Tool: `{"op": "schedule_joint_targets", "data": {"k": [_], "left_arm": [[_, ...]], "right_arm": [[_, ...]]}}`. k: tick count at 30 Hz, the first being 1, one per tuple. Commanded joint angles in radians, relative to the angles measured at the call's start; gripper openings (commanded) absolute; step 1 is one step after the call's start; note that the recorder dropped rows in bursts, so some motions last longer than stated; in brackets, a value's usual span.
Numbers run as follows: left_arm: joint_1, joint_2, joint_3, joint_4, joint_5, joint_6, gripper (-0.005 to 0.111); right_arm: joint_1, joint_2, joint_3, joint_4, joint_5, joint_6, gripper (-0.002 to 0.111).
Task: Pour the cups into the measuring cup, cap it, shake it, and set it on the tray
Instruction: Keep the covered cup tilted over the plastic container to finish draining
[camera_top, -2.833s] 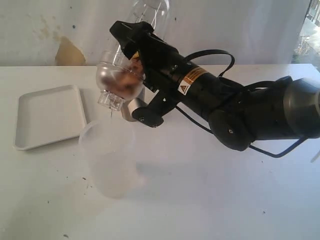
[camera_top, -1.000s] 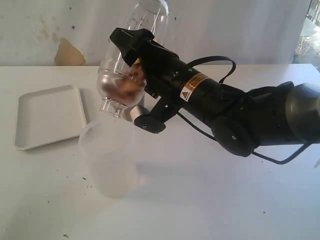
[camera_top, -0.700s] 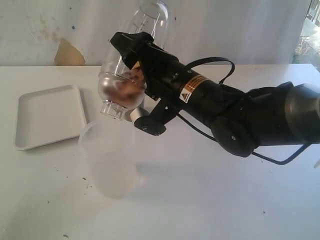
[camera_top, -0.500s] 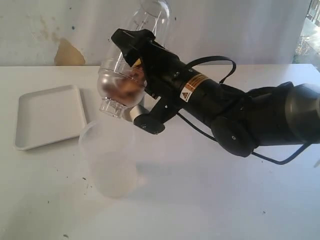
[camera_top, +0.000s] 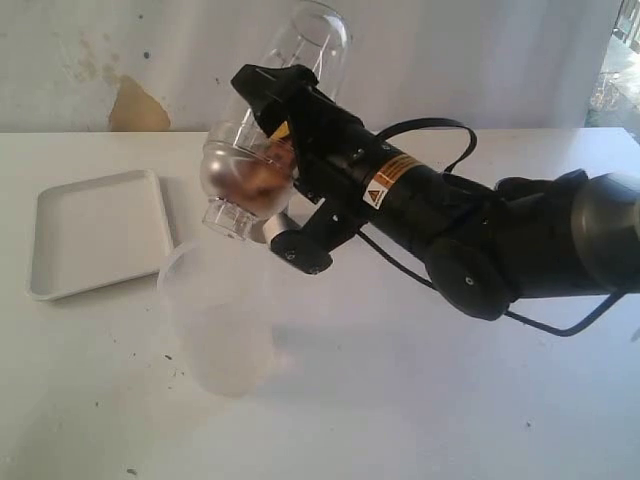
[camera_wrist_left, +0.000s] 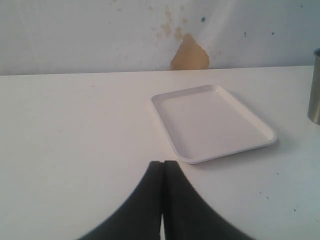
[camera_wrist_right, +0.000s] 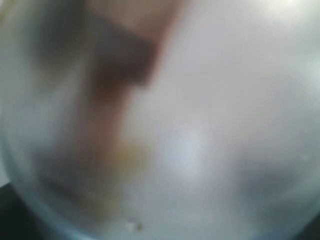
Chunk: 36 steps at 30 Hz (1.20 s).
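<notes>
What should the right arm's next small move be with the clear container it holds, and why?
Probably right the measuring cup and carry it toward the tray. The right end effector grips it tilted in the air above the frosted cup, brown contents gathered at its lower end, and nothing lies on the tray. Whether it is capped is unclear.

right wrist view: blurred throughout | steel tumbler (camera_wrist_left: 315, 86): cut by edge
</notes>
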Motion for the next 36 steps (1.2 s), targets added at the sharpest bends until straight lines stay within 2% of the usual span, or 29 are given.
{"op": "schedule_joint_targets", "data": {"k": [1,8,12,15,27,31,34,36], "left_arm": [[0.0,-0.004,0.005,-0.005,-0.006,-0.002,0.0],[0.0,-0.004,0.005,-0.005,-0.006,-0.002,0.0],[0.0,-0.004,0.005,-0.005,-0.006,-0.002,0.0],[0.0,-0.004,0.005,-0.005,-0.006,-0.002,0.0],[0.0,-0.004,0.005,-0.005,-0.006,-0.002,0.0],[0.0,-0.004,0.005,-0.005,-0.006,-0.002,0.0],[0.0,-0.004,0.005,-0.005,-0.006,-0.002,0.0],[0.0,-0.004,0.005,-0.005,-0.006,-0.002,0.0]], "right_arm": [[-0.002,-0.013,0.002,0.017,-0.038,-0.006,0.0],[-0.002,-0.013,0.002,0.034,-0.079,0.003,0.0],[-0.002,-0.013,0.002,0.038,-0.061,0.004,0.0],[-0.002,-0.013,0.002,0.026,0.023,0.003,0.0],[-0.002,-0.013,0.002,0.042,0.031,-0.016,0.0],[-0.002,-0.013,0.002,0.043,0.024,0.039,0.0],[-0.002,-0.013,0.002,0.045,0.037,-0.01,0.0],[-0.002,-0.013,0.002,0.062,0.015,0.041,0.0]]}}
